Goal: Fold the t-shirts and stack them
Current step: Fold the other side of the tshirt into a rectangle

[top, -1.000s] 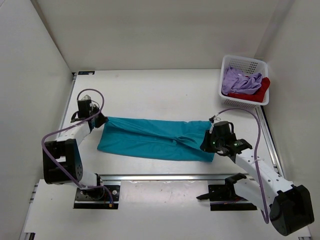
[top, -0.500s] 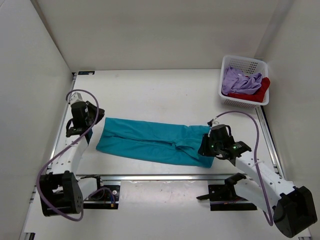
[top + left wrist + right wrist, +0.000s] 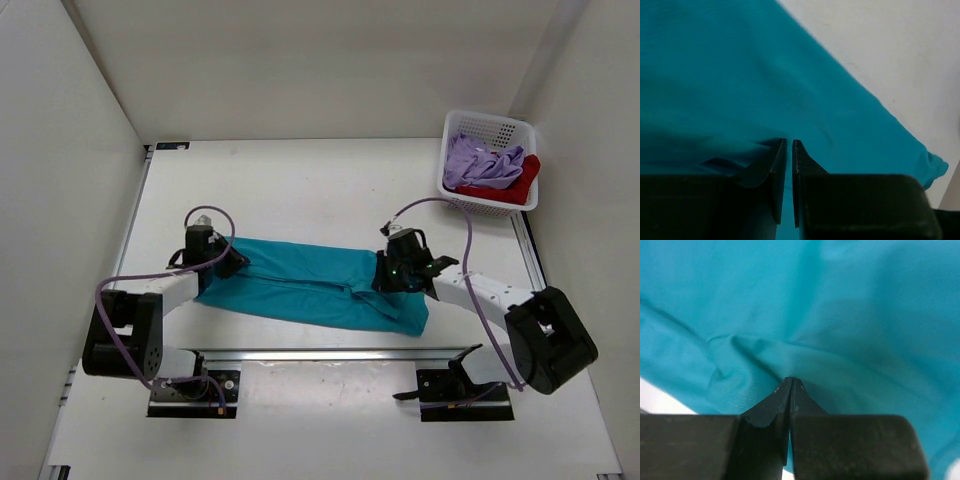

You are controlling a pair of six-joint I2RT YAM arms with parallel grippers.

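The teal t-shirt (image 3: 310, 285) lies folded into a long band across the table's front middle. My left gripper (image 3: 235, 262) sits over its left end, jaws nearly together with a fold of teal cloth (image 3: 740, 75) at the tips (image 3: 789, 142). My right gripper (image 3: 383, 277) sits on the band's right part, shut, with teal cloth (image 3: 865, 300) puckered at its tips (image 3: 791, 380). The lavender t-shirt (image 3: 478, 160) and the red t-shirt (image 3: 522, 187) lie crumpled in the basket.
The white lattice basket (image 3: 488, 117) stands at the back right corner. White walls close the left, back and right sides. A metal rail (image 3: 330, 352) runs along the near edge between the arm bases.
Both grippers have moved inward along the teal shirt: the left from its left end to the right, the right from its right end to the left. The band lies about where it did.
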